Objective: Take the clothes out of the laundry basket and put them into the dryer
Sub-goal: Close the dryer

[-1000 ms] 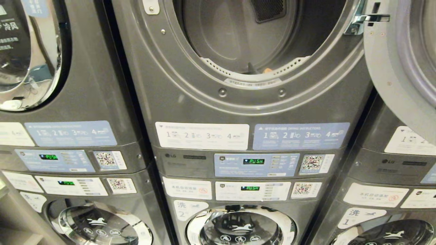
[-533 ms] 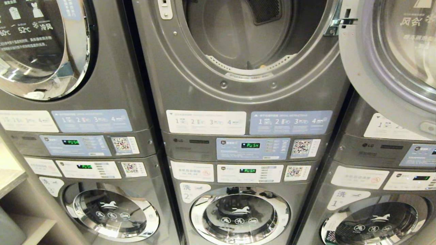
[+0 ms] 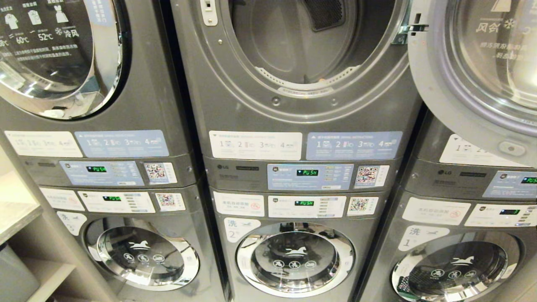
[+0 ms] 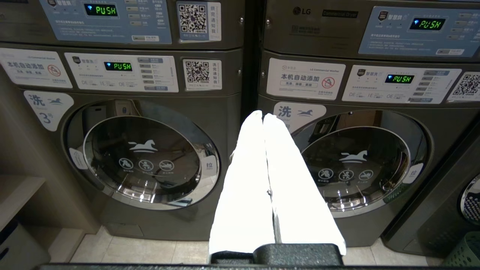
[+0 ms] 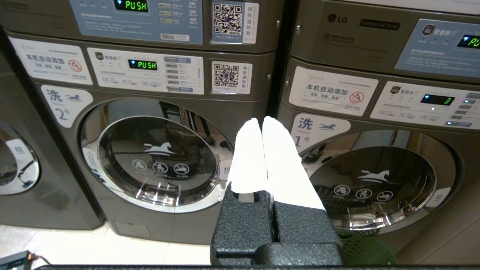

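Backing off: since a second ago the whole head view shifts, more of the lower washers showing; nothing itself moves. My left gripper (image 4: 263, 116) and right gripper (image 5: 261, 120) hang pressed closed, empty, facing the washers. Green laundry basket (image 5: 365, 252) sits just below the right gripper. Dryer (image 3: 310, 46) door (image 3: 470, 75) stands open. Best to lower squarely over the basket first. Readable: "LG", "PUSH".

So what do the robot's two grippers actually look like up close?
Both look alike. The left gripper has two long, flat white fingers that taper to rounded tips, set in a black, rough-textured base block. The right gripper has the same white fingers and speckled black mount. No cables or markings show on either.
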Robot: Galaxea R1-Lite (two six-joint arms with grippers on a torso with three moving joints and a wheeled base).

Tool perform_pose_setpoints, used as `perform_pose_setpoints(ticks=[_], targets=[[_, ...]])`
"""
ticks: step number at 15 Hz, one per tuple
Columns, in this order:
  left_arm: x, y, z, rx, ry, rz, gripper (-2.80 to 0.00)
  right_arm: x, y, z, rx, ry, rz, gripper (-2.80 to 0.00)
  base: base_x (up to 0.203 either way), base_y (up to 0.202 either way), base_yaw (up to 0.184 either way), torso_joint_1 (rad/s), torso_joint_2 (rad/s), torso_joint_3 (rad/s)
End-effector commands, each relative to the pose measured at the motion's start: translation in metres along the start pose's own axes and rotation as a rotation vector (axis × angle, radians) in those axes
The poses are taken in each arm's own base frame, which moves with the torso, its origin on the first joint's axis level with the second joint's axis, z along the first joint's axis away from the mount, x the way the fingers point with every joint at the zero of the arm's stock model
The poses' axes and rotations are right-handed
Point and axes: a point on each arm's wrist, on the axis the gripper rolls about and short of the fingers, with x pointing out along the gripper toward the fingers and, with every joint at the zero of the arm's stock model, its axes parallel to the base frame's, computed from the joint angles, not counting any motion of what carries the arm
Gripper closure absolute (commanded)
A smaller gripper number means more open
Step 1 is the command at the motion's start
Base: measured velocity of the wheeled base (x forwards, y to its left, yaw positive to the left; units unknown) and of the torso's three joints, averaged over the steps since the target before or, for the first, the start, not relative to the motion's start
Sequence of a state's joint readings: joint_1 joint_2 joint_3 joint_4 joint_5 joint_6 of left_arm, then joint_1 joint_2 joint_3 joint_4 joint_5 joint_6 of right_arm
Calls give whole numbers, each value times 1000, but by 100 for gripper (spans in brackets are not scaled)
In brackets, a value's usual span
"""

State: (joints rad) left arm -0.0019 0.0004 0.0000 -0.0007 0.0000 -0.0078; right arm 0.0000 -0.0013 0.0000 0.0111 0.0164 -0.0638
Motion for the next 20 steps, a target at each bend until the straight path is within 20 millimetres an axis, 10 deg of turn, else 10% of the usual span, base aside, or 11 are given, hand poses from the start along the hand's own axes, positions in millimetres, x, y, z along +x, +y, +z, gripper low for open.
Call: perform_pose_setpoints(ticks=[1, 20], targets=[[0, 0, 0, 0, 0, -1, 0, 0, 0, 0, -1, -1, 0, 0, 0, 0, 0, 0, 0, 0], [0, 0, -1, -1, 0, 0, 0, 0, 0, 0, -2, -1, 2, 0, 0, -174, 1, 3, 2, 1]])
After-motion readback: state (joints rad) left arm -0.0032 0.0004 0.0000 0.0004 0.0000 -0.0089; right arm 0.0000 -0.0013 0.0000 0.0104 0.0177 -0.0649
